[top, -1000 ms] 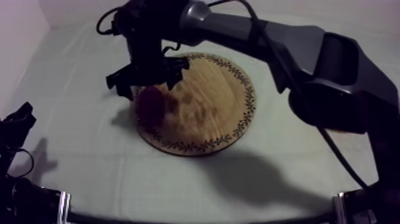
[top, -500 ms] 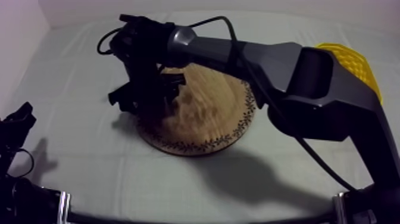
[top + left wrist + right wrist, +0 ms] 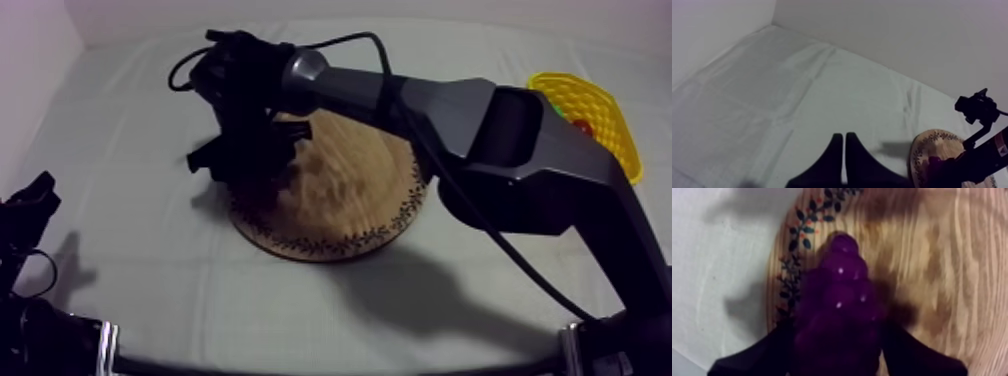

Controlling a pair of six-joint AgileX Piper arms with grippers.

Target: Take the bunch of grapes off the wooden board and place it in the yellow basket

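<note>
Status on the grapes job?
Done: right gripper is down at the rim of the wooden board. In hand: its jaws sit against both sides of the bunch of grapes, which lies on the board, not yet lifted. To do: lift, carry to the yellow basket, release.

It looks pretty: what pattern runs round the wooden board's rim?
The wooden board has dark leaves with small red dots; right wrist view shows it best.

One camera slants down over the table (image 3: 130, 270); the left wrist's sees the wooden board (image 3: 350, 190) from afar, the right's from close above.
</note>
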